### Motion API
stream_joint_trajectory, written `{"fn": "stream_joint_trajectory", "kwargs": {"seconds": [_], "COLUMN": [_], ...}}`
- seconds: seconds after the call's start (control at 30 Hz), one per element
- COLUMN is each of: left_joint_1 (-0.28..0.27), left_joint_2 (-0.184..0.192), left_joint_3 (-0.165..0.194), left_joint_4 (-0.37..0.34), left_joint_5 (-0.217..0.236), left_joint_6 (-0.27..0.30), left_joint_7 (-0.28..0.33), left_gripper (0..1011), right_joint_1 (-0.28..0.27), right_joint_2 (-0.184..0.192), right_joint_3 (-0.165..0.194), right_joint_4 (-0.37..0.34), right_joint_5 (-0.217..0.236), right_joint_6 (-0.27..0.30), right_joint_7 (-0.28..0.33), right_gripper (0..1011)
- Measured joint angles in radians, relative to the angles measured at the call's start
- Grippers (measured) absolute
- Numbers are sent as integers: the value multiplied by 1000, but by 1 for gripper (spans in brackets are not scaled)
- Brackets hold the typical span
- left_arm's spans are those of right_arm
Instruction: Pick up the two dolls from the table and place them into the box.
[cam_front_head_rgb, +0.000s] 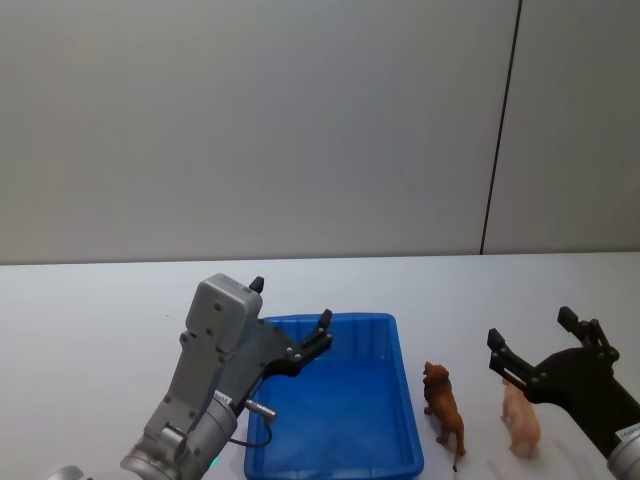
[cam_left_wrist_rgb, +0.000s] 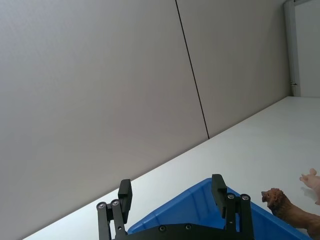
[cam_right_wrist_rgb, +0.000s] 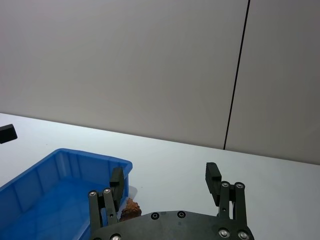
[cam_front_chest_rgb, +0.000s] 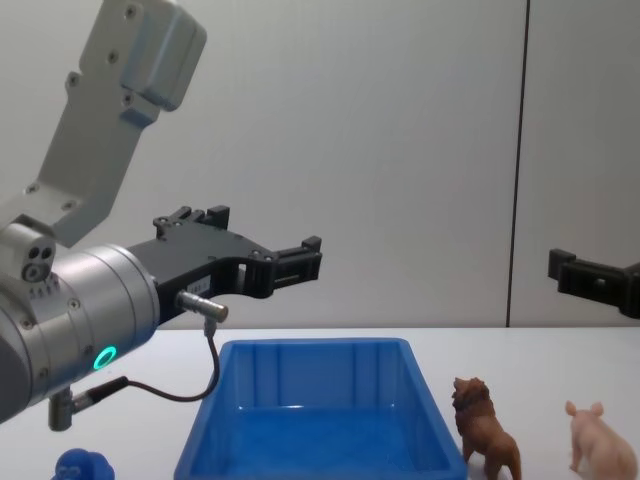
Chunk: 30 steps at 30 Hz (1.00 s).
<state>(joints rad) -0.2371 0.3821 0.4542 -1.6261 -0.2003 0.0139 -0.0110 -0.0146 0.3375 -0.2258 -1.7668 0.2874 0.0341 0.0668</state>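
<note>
On the white table (cam_front_head_rgb: 90, 320), close to its front edge and about at the middle: the blue box (cam_front_head_rgb: 362, 319), open on top. Just beside the right wall of the box, not touching it: the brown lion (cam_front_head_rgb: 446, 410), upright on its four legs, head toward the far edge of the table. Near the lion, more toward the right edge: the pale pink pig (cam_front_head_rgb: 521, 422), also upright on the table and apart from the lion. Toward the front left corner, left of the box: a small blue lumpy object (cam_front_chest_rgb: 82, 466).

Left gripper (cam_front_head_rgb: 290, 302): raised in the air over the left side of the box, well above its rim, pointing toward the far edge. Its fingers (cam_left_wrist_rgb: 125, 193) widely apart, nothing between them. Seen from its wrist camera, between the two black tips: a corner of the box.

Right gripper (cam_front_head_rgb: 530, 326): in the air over the pig, well above it, not touching. Spread wide as well, empty.
</note>
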Motion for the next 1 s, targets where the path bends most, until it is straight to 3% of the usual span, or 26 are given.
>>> {"fn": "stream_joint_trajectory", "kwargs": {"seconds": [1.0], "left_joint_1": [0], "left_joint_2": [0], "left_joint_3": [0], "left_joint_4": [0], "left_joint_5": [0], "left_joint_6": [0], "left_joint_7": [0], "left_gripper": [1002], "right_joint_1": [0], "right_joint_2": [0], "right_joint_3": [0], "right_joint_4": [0], "right_joint_5": [0], "right_joint_6": [0], "right_joint_7": [0], "right_gripper": [1001]}}
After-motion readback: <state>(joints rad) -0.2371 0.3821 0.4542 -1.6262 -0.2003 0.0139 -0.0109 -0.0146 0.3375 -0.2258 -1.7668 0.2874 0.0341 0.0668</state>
